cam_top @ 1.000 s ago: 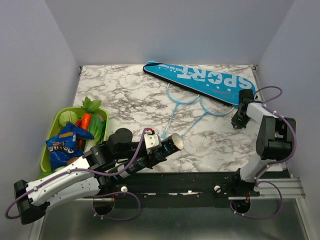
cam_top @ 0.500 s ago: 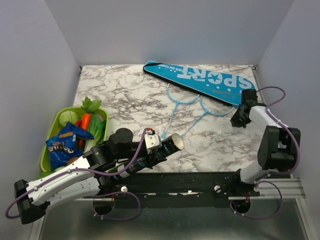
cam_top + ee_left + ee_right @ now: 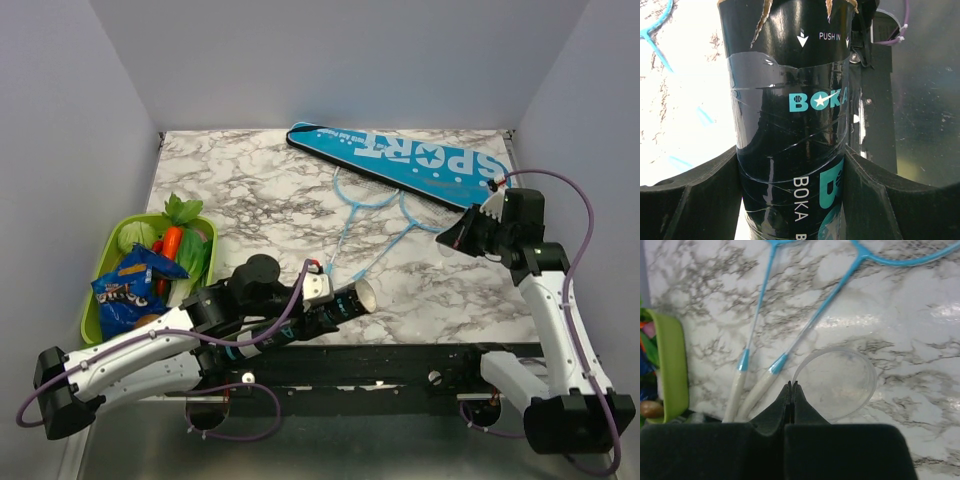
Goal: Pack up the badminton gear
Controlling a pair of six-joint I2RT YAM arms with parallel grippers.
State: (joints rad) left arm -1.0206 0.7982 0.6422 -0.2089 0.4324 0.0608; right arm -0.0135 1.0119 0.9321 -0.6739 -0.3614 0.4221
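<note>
Two closed fingers of the right gripper (image 3: 791, 388) pinch the rim of a clear round lid (image 3: 835, 385), which hangs over the marble table (image 3: 250, 190) just right of the racket handles. The left gripper (image 3: 791, 150) is clamped around a dark tube (image 3: 345, 299), one finger on each side of its "BOKA" print.

The tube is held nearly level above the near edge of the table. Its long axis runs left to right, and its open mouth points right toward the right arm.

The rackets (image 3: 778, 363) lie side by side on the table. Their heads are partly tucked under the blue cover (image 3: 410, 158), and their handles point near-left toward the green basket (image 3: 674, 365). The cover stretches along the far edge, its narrow end at far left and its wide end at right.

A second ago the tube pointed more toward the far right and sat slightly farther from the near edge. It is now lower and flatter. The right arm was then folded against the right edge with its gripper aimed down. It has since swung out, and its gripper now faces left, nearer the tube's mouth. Rackets, cover and basket have not moved.
</note>
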